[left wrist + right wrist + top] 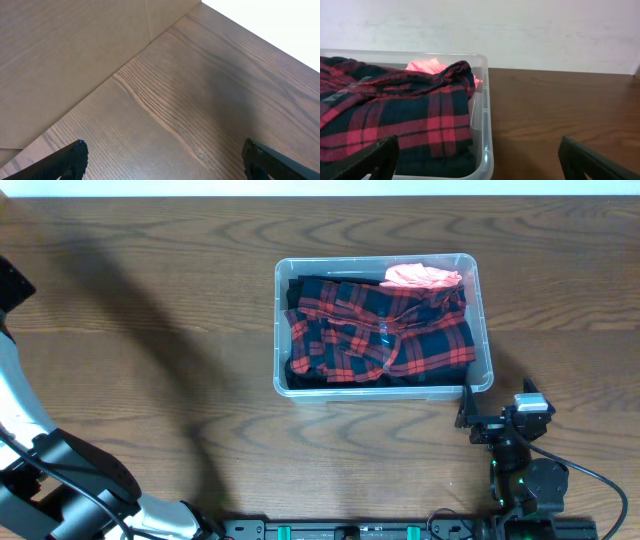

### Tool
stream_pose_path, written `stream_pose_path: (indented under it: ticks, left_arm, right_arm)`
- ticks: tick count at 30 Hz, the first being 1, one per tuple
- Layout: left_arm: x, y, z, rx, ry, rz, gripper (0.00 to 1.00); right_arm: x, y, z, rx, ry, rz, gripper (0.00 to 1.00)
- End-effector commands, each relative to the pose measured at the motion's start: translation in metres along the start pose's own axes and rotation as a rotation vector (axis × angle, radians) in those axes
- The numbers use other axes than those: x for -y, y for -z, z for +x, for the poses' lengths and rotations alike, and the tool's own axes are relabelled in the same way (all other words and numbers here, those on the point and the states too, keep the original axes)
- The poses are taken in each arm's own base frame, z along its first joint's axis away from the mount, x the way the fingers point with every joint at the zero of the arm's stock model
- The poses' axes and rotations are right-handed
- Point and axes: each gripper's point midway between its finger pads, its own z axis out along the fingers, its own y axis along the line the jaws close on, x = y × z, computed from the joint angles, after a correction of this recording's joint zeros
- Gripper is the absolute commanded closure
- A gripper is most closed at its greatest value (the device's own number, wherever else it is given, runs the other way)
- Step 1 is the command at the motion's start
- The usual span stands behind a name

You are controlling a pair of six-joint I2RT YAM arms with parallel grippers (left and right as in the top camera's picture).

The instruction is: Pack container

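Note:
The clear plastic container (281, 330) stands in the middle of the wooden table. It holds a red and black plaid shirt (385, 330) and a pink cloth (420, 276) at its far right corner. In the right wrist view the container's near right corner (487, 150) lies between the fingers, with the plaid shirt (395, 120) and pink cloth (427, 66) inside. My right gripper (497, 412) (480, 162) is open, just in front of that corner. My left gripper (162, 160) is open over bare wood; it is not in the overhead view.
The left arm (30, 450) runs along the table's left side. The table's far edge (320, 198) meets a white surface. In the left wrist view a cardboard-coloured wall (60, 45) borders the table.

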Motion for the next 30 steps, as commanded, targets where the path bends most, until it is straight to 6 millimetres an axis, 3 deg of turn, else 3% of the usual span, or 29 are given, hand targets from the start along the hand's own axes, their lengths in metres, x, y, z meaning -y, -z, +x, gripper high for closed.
stream_pose_path:
  ticks: [1,7,11,22,26,30]
  left_arm:
    - [0.005,-0.001,0.011,-0.024,0.003,0.003,0.02]
    - [0.008,0.016,0.035,-0.046,-0.006,0.011,0.02]
    - [0.020,0.035,0.068,-0.075,-0.030,0.034,0.02]
    - [0.075,0.078,0.205,-0.221,-0.196,0.174,0.02]
    - [0.084,0.090,0.256,-0.271,-0.260,0.219,0.02]
    - [0.083,0.099,0.293,-0.299,-0.298,0.243,0.02]
  right_arm:
    - [0.000,0.000,0.001,0.000,-0.013,0.002,0.01]
    - [-0.001,0.000,0.000,0.001,-0.013,0.001,0.01]
    - [0.000,0.000,0.001,0.000,-0.013,0.002,0.01]
    - [0.000,0.000,0.000,0.000,-0.013,0.002,0.01]
    - [0.000,0.000,0.000,0.000,-0.013,0.002,0.01]
    - [0.000,0.000,0.001,0.000,-0.013,0.002,0.01]
